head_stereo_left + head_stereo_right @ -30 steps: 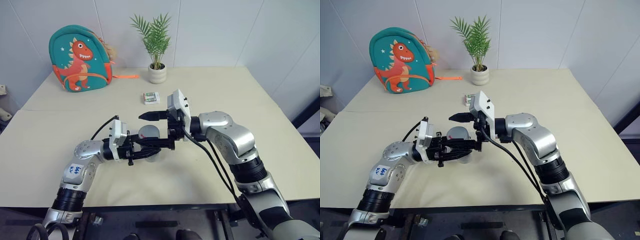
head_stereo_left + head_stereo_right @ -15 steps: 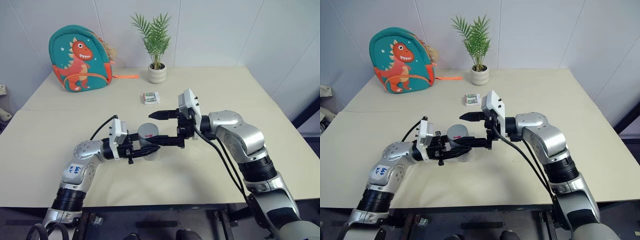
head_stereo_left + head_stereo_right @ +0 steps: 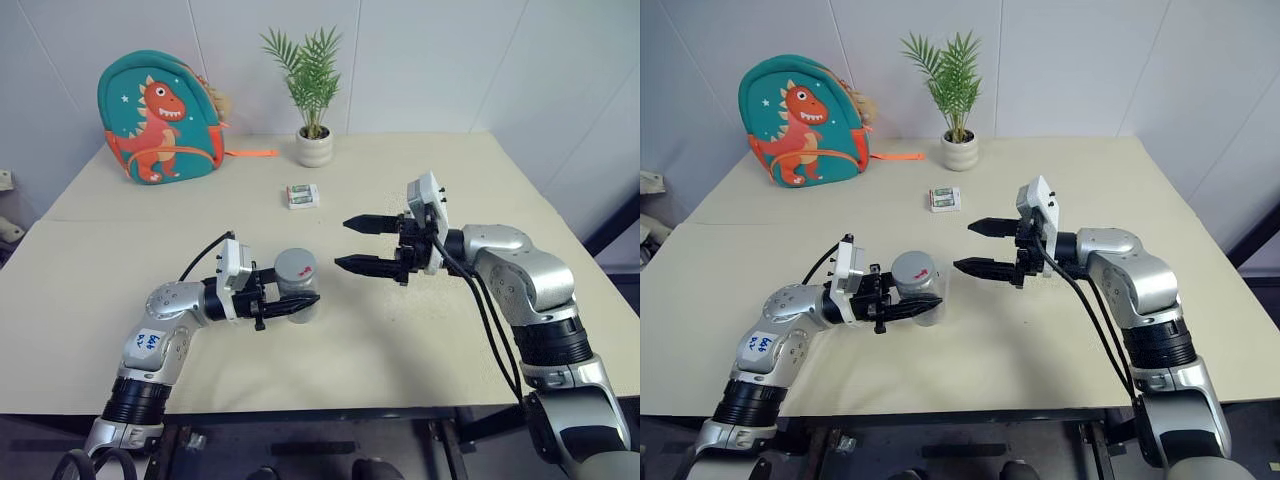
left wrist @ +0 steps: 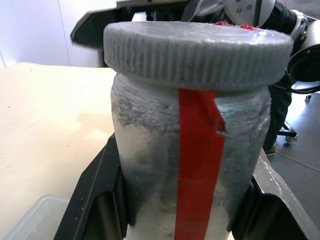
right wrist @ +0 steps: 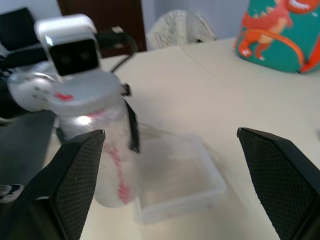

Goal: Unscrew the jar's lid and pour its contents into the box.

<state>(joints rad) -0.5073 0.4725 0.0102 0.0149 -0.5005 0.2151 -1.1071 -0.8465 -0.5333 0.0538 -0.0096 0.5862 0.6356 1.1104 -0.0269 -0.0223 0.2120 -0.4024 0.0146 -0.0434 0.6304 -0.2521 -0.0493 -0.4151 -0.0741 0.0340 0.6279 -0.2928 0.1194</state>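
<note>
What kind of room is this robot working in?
Probably an indoor test or demo room made homelike: a plain beige table against bare white walls, with a child's dinosaur backpack and a potted plant as props.

Lab/test room: bare beige table point(image 3: 420, 340) vs plain white walls; props = dino backpack point(image 3: 158, 118), potted plant point(image 3: 313, 95).

Even, bright overhead light; soft shadows fall on the tabletop point(image 3: 120, 250). Head views are sharp. The right wrist view is blurred, perhaps by motion; the jar point(image 5: 107, 145) smears.
</note>
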